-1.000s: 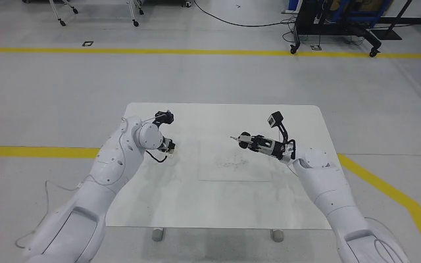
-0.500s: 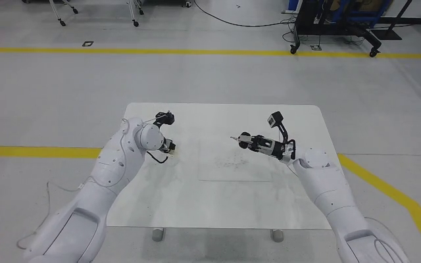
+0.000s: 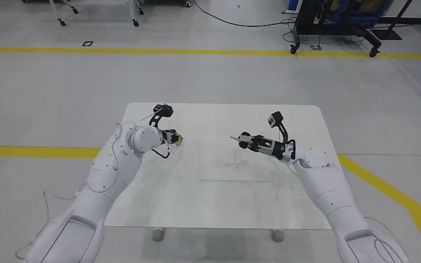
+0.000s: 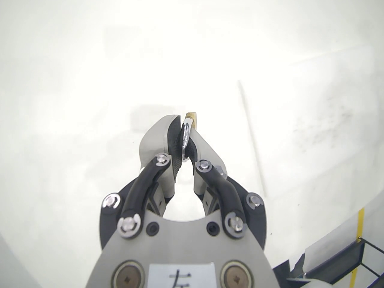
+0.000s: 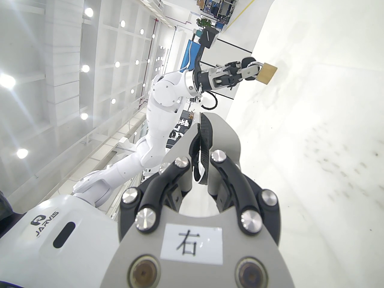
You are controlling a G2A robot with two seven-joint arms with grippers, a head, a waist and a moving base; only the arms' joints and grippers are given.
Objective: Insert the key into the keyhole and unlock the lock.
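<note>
A brass padlock (image 5: 267, 73) hangs above the white table (image 3: 223, 197), held by its silver shackle (image 4: 185, 140). My left gripper (image 4: 182, 121) is shut on that shackle, and the lock body (image 3: 179, 139) points towards the table's middle. My right gripper (image 3: 243, 140) is over the middle right of the table, shut on a small key (image 3: 233, 138) whose tip sticks out towards the lock. In the right wrist view the pads (image 5: 207, 139) are pressed together and hide the key's head. A gap of bare table separates the key and the lock.
The table top carries faint dark scuff marks (image 3: 230, 163) near its middle. Yellow floor lines (image 3: 197, 50) run behind and beside the table. Dark equipment racks (image 3: 335, 20) stand far back right.
My left wrist has turned and shifted towards the table's middle, swinging the padlock from under the arm to point at the right gripper. The right arm has stayed still.
</note>
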